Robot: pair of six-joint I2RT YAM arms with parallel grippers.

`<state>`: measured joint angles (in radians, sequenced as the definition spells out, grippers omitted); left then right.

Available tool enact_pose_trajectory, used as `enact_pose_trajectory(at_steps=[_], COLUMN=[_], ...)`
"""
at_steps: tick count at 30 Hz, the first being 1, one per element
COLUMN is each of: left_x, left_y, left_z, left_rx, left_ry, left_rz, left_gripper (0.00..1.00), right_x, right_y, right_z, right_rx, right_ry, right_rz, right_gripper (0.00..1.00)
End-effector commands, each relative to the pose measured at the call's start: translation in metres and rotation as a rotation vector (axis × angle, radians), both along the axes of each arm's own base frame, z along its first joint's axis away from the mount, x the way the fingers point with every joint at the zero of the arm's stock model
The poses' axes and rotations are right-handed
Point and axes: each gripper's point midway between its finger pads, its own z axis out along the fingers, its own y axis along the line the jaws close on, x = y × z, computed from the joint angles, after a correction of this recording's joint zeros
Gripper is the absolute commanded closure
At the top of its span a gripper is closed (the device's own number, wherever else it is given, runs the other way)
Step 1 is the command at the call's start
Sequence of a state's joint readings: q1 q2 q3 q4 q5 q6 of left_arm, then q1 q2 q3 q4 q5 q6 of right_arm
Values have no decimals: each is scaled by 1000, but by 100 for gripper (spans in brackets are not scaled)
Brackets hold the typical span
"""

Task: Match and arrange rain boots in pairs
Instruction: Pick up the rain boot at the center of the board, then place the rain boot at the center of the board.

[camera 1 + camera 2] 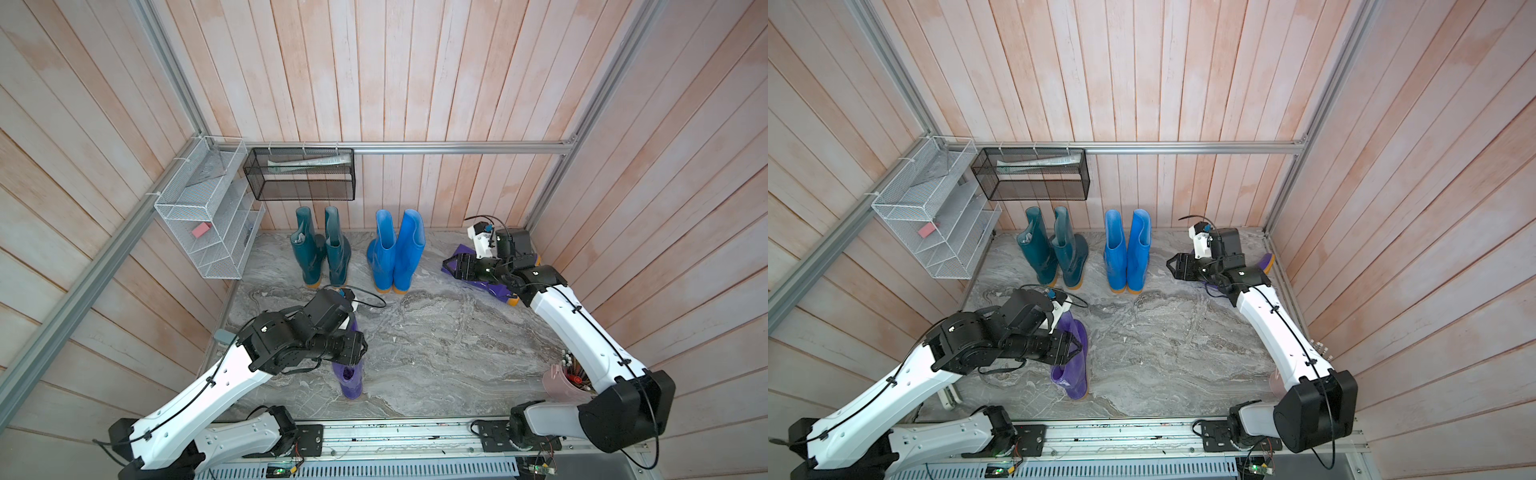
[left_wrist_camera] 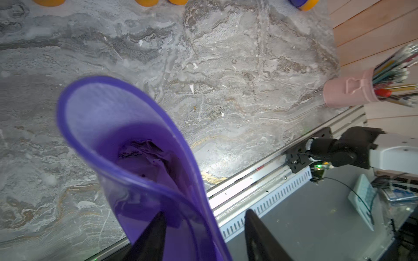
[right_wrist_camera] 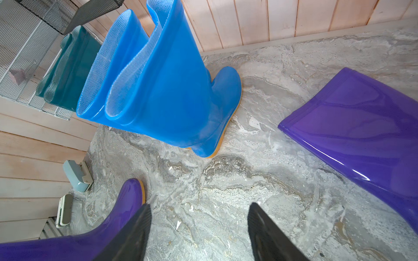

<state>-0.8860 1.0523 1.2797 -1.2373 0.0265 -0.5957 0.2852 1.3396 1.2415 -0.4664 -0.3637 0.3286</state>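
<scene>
**Top views.** In both top views I read the teal boots (image 1: pixel 320 253) upright and side by side at the back wall. The blue boots (image 1: pixel 395 253) are paired just beside them. The standing purple boot (image 1: pixel 351 380) is alone near the front of the tabletop (image 1: pixel 436 340), well apart from both pairs. The left gripper (image 1: pixel 361 347) sits at the top of its shaft. The lying purple boot (image 1: pixel 492 287) is on its side at the right back corner, partly under the right arm's wrist. The right gripper (image 1: pixel 446 266) points towards the blue boots. A pencil cup (image 1: pixel 559 384) stands near the right front corner.

**Left wrist view.** I look down into the open shaft of the standing purple boot (image 2: pixel 135 158). The left gripper (image 2: pixel 204 212) straddles the shaft wall. One finger (image 2: pixel 156 235) shows dark through the translucent rubber. The other (image 2: pixel 257 237) is outside, just clear of the wall. The jaws are part-way apart and not pinched on the wall.

**Right wrist view.** The right gripper (image 3: pixel 200 205) is wide, with only bare tabletop between its fingers. The lying purple boot (image 3: pixel 362 135) is off to one side, apart from the fingers. The blue boots (image 3: pixel 158 90) stand ahead, with the teal boots (image 3: pixel 72 67) beyond them. The standing purple boot (image 3: pixel 117 217) shows past one finger.
</scene>
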Motion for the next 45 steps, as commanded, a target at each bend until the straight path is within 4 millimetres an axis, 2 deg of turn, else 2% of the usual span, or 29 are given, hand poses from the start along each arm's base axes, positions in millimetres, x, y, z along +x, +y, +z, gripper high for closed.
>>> enact_pose_trajectory(at_steps=[1, 4, 8, 11, 20, 27, 31, 37, 45], left_x=[4, 7, 11, 19, 52, 80, 93, 106, 113], left_y=[18, 24, 22, 18, -11, -24, -37, -48, -50], left_z=[-1, 3, 8, 20, 59, 70, 69, 56, 45], left_rx=[68, 83, 74, 51, 11, 39, 26, 57, 120], left_ry=[-31, -49, -70, -115, -261, -358, -373, -380, -373], left_rz=[64, 95, 99, 99, 60, 39, 0, -83, -154], left_gripper=[53, 68, 92, 100, 100, 100, 100, 100, 100], right_x=[0, 0, 0, 1, 2, 0, -1, -3, -4], right_y=[-3, -4, -4, -4, -7, -15, -19, -24, -26], right_z=[12, 13, 12, 13, 2, -1, -2, -5, -11], right_rx=[22, 23, 24, 25, 19, 15, 14, 14, 17], right_ry=[-39, -40, -39, -42, -27, -22, -22, -16, -6], right_rz=[-19, -21, -22, -24, -30, -45, -50, -56, -62], right_gripper=[31, 31, 31, 32, 33, 33, 33, 33, 33])
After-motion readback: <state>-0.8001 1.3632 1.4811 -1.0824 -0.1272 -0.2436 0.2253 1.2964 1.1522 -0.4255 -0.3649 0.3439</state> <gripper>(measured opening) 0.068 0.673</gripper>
